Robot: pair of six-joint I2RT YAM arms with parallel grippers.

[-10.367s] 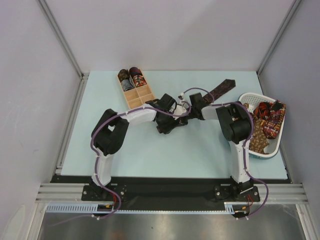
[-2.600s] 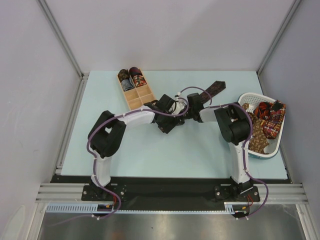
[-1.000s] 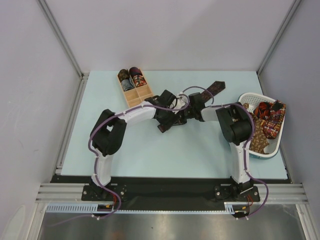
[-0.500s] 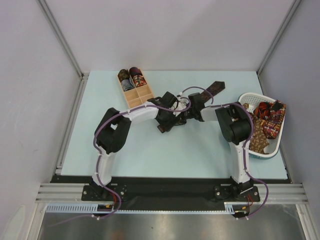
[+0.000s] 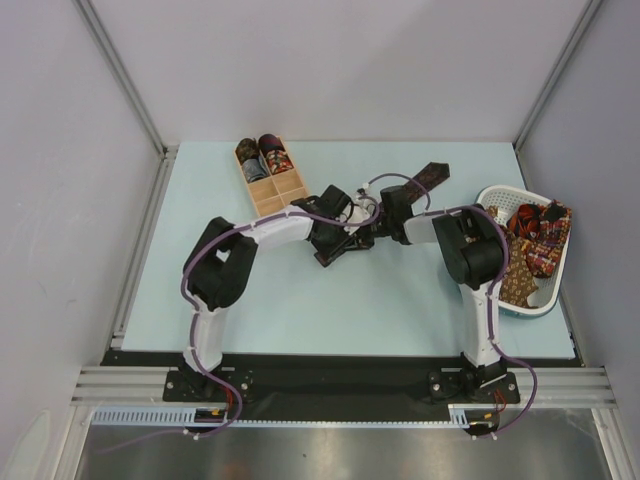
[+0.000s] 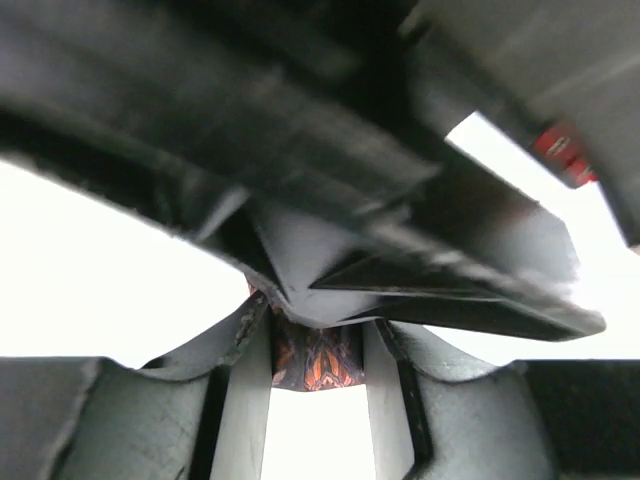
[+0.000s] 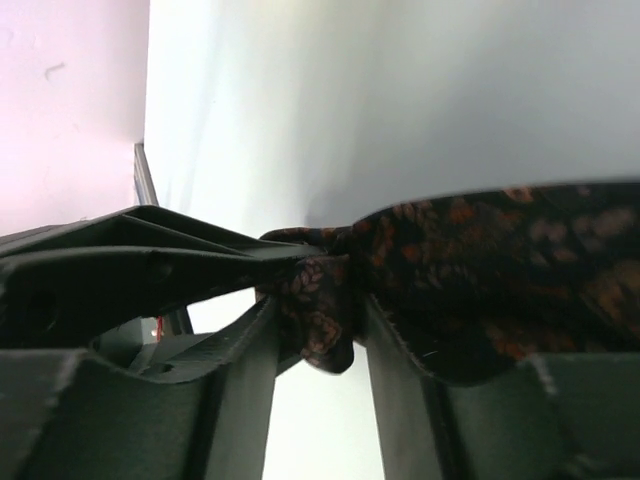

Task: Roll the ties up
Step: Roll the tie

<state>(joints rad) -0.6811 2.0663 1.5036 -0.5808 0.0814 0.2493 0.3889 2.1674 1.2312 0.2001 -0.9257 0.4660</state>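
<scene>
Toward the far middle of the tabletop (image 5: pixel 300 310), your left jaws and right jaws meet, the left on the dark patterned tie (image 5: pixel 432 176) and the right opening around it, its pointed end trailing far-right.

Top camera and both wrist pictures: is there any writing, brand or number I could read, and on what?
None: no readable text in any view.
The tie, wooden box and white basket show only patterns or plain surfaces.
Small red patch in the left wrist view: too blurred to read.
</scene>
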